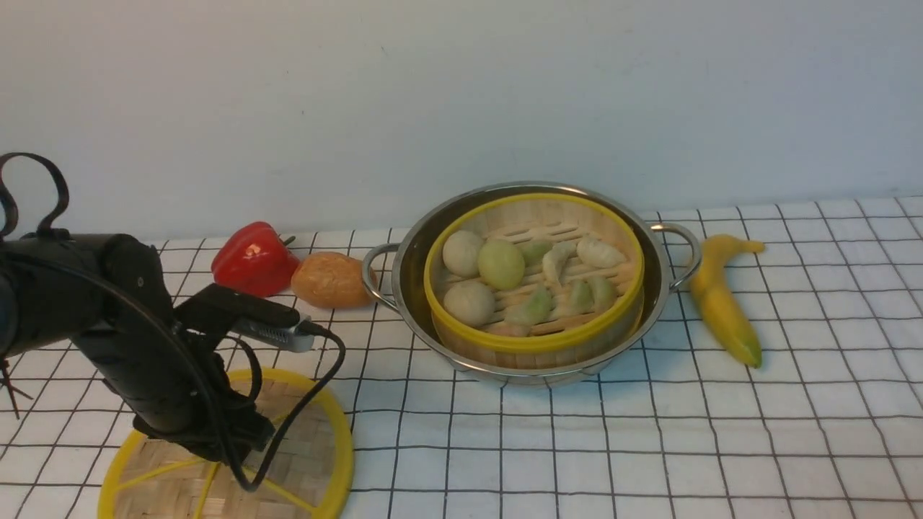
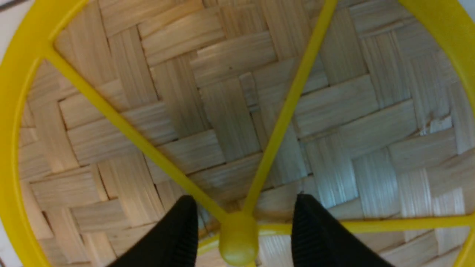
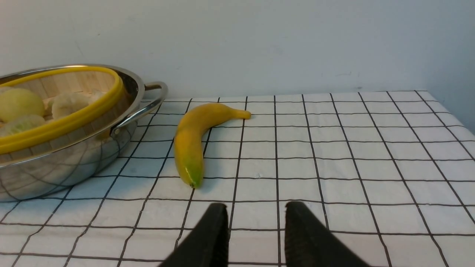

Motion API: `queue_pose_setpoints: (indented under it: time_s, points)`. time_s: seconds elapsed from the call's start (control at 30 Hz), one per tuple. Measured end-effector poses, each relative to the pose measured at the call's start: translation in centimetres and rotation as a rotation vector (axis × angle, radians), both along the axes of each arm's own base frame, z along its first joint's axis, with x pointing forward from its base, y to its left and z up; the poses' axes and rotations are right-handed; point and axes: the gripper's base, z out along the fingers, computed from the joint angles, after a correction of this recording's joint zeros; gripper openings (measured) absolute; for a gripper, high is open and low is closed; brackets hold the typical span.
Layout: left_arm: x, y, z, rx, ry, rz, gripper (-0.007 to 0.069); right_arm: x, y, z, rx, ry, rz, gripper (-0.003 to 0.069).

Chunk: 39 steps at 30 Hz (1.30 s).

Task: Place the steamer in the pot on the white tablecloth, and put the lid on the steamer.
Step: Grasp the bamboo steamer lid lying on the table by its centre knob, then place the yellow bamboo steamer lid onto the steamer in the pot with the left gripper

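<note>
The steamer [image 1: 533, 277], a bamboo basket with a yellow rim holding white and green buns and dumplings, sits inside the shiny pot [image 1: 660, 277] on the white tablecloth [image 1: 649, 432]. The lid [image 1: 317, 461], a woven disc with yellow spokes, lies flat on the cloth at the near left. My left gripper [image 1: 234, 447] is low over the lid. In the left wrist view the left gripper [image 2: 245, 197] is open, its black fingers [image 2: 178, 233] on either side of the centre knob [image 2: 237, 241] with a gap on each side. My right gripper [image 3: 256, 204] is open and empty above the cloth.
A red pepper [image 1: 252, 259] and a brown bread roll [image 1: 330, 280] lie left of the pot. A banana [image 1: 721, 299] lies right of it, also in the right wrist view [image 3: 193, 142], with the pot [image 3: 66, 167] beside it. A pale wall stands behind.
</note>
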Motion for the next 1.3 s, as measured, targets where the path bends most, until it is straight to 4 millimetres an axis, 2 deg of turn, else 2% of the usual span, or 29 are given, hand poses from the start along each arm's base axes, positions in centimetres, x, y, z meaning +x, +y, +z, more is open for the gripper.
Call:
queue_pose_setpoints:
  time_s: [0.03, 0.07, 0.13, 0.17, 0.27, 0.33, 0.37, 0.43, 0.53, 0.57, 0.63, 0.67, 0.7, 0.77, 0.8, 0.87, 0.93, 1.03, 1.1, 1.13, 1.23, 1.3]
  points:
    - [0.1, 0.0, -0.4, 0.006, 0.014, 0.004, 0.0269, 0.0, 0.0, 0.0, 0.0, 0.0, 0.0, 0.024]
    - [0.1, 0.0, -0.5, 0.007, 0.015, 0.004, 0.0262, 0.0, 0.0, 0.0, 0.0, 0.0, 0.0, 0.024]
    - [0.3, 0.0, -0.6, 0.005, 0.024, 0.034, 0.0145, 0.0, 0.0, 0.0, 0.0, 0.0, 0.0, 0.024]
    - [0.3, 0.0, -0.5, 0.004, 0.022, 0.038, 0.0113, 0.0, 0.0, 0.0, 0.0, 0.0, 0.0, 0.024]
    - [0.6, 0.0, 0.4, 0.008, 0.023, 0.047, 0.0114, 0.0, 0.0, 0.0, 0.0, 0.0, 0.0, 0.024]
    - [1.0, -0.1, 3.6, -0.009, 0.002, 0.056, 0.0114, 0.0, 0.0, 0.0, 0.0, 0.0, 0.0, 0.024]
    - [1.0, -0.1, 3.9, -0.01, -0.005, 0.056, 0.0114, 0.0, 0.0, 0.0, 0.0, 0.0, 0.0, 0.024]
    - [1.6, -0.4, 9.8, -0.044, -0.135, 0.033, 0.0115, 0.0, 0.0, 0.0, 0.0, 0.0, 0.0, 0.024]
    - [2.1, -1.0, 15.1, -0.098, -0.219, -0.03, 0.0115, 0.0, 0.0, 0.0, 0.0, 0.0, 0.0, 0.024]
    - [2.1, -1.0, 15.3, -0.102, -0.222, -0.036, 0.0115, 0.0, 0.0, 0.0, 0.0, 0.0, 0.0, 0.024]
    - [2.7, -1.5, 17.6, -0.143, -0.263, -0.092, 0.0115, 0.0, 0.0, 0.0, 0.0, 0.0, 0.0, 0.024]
    - [3.7, -2.1, 18.9, -0.177, -0.307, -0.131, 0.0115, 0.0, 0.0, 0.0, 0.0, 0.0, 0.0, 0.024]
    - [3.8, -2.3, 19.0, -0.183, -0.311, -0.14, 0.0115, 0.0, 0.0, 0.0, 0.0, 0.0, 0.0, 0.024]
    - [6.0, -3.9, 20.1, -0.2, -0.368, -0.206, 0.0115, 0.0, 0.0, 0.0, 0.0, 0.0, 0.0, 0.024]
    - [6.2, -4.0, 20.2, -0.2, -0.369, -0.213, 0.0115, 0.0, 0.0, 0.0, 0.0, 0.0, 0.0, 0.024]
    - [8.9, -7.2, 19.9, -0.195, -0.397, -0.318, 0.0115, 0.0, 0.0, 0.0, 0.0, 0.0, 0.0, 0.024]
    - [9.8, -8.6, 19.4, -0.194, -0.4, -0.36, 0.0115, 0.0, 0.0, 0.0, 0.0, 0.0, 0.0, 0.024]
    - [12.5, -13.9, 17.1, -0.208, -0.402, -0.515, 0.0115, 0.0, 0.0, 0.0, 0.0, 0.0, 0.0, 0.024]
    - [12.9, -15.1, 16.4, -0.21, -0.401, -0.549, 0.0115, 0.0, 0.0, 0.0, 0.0, 0.0, 0.0, 0.0241]
    - [13.3, -16.7, 15.6, -0.205, -0.403, -0.597, 0.0115, 0.0, 0.0, 0.0, 0.0, 0.0, 0.0, 0.024]
    - [14.1, -18.3, 14.5, -0.184, -0.408, -0.655, 0.0115, 0.0, 0.0, 0.0, 0.0, 0.0, 0.0, 0.024]
    - [14.5, -18.7, 14.0, -0.183, -0.411, -0.672, 0.0115, 0.0, 0.0, 0.0, 0.0, 0.0, 0.0, 0.024]
